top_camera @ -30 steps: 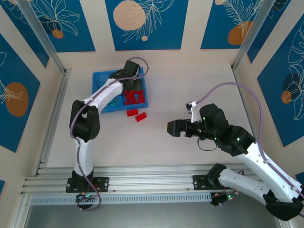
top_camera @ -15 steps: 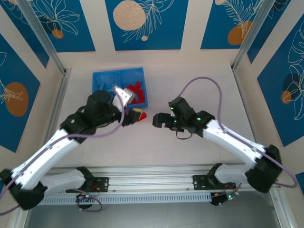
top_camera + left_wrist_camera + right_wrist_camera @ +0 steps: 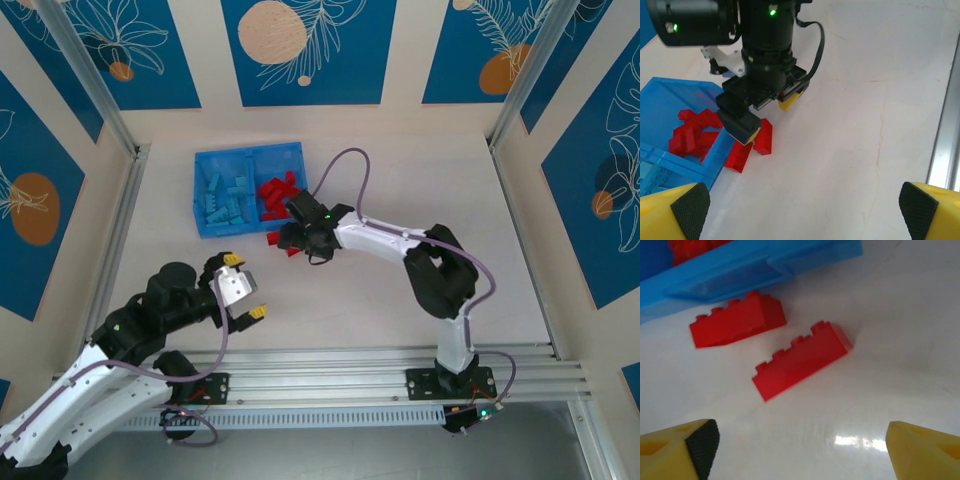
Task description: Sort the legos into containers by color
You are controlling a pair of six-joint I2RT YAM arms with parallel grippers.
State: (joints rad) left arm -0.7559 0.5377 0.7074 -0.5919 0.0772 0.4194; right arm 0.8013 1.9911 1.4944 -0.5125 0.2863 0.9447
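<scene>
The blue tray [image 3: 204,160] sits far left, with teal bricks [image 3: 225,197] in its left compartment and red bricks [image 3: 275,190] in its right one. Two red bricks [image 3: 272,238] [image 3: 293,251] lie on the table just in front of the tray's right corner. My right gripper [image 3: 289,238] hovers low over them, open and holding nothing; its wrist view shows both bricks [image 3: 737,320] [image 3: 800,360] ahead of its open gripper [image 3: 805,452]. My left gripper [image 3: 240,298] is open and empty over bare table nearer the front, looking at the right gripper [image 3: 762,107] and the two loose bricks [image 3: 763,136].
The tray's front wall [image 3: 740,265] stands right behind the two loose bricks. An aluminium rail [image 3: 945,125] runs along the table's near edge. Bare tabletop [image 3: 400,170] stretches to the right of the tray.
The left arm has drawn back from the tray to the near left, open. The right gripper has swung left across the table and come down over the two red bricks.
</scene>
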